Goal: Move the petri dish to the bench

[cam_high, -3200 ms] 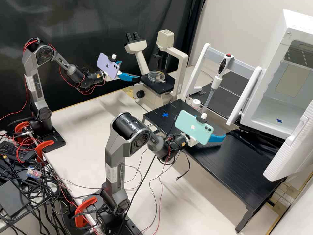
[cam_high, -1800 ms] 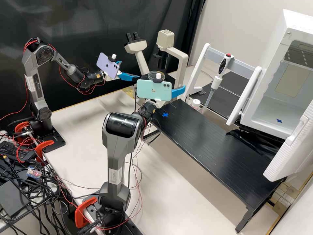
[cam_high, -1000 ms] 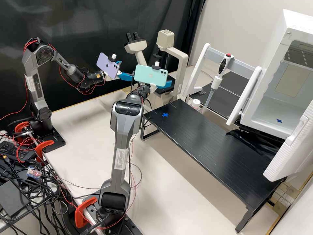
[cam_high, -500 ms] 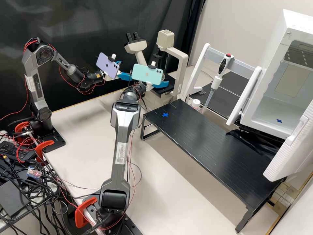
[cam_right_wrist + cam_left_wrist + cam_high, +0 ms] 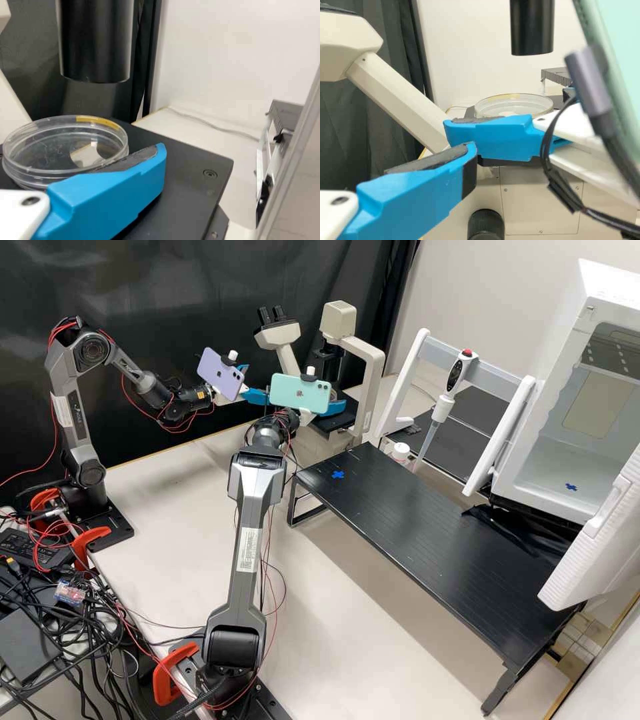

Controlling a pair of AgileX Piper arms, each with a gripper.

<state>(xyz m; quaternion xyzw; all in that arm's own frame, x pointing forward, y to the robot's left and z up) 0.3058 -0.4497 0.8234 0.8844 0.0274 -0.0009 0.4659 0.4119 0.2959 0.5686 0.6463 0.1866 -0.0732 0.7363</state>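
One clear petri dish (image 5: 37, 167) sits on the black stage (image 5: 192, 162) of the microscope (image 5: 339, 320). The right gripper (image 5: 328, 408) is right at the dish; whether its jaws are clamped on it or merely around it, I cannot tell. The left gripper (image 5: 259, 383) hangs nearby, jaws apart. A blue cross (image 5: 338, 475) marks the black bench (image 5: 427, 527).

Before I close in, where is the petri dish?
The petri dish is on the black stage of the microscope, under a black cylinder, in the right wrist view; in the high view, that's the robot's left, past the blue cross.
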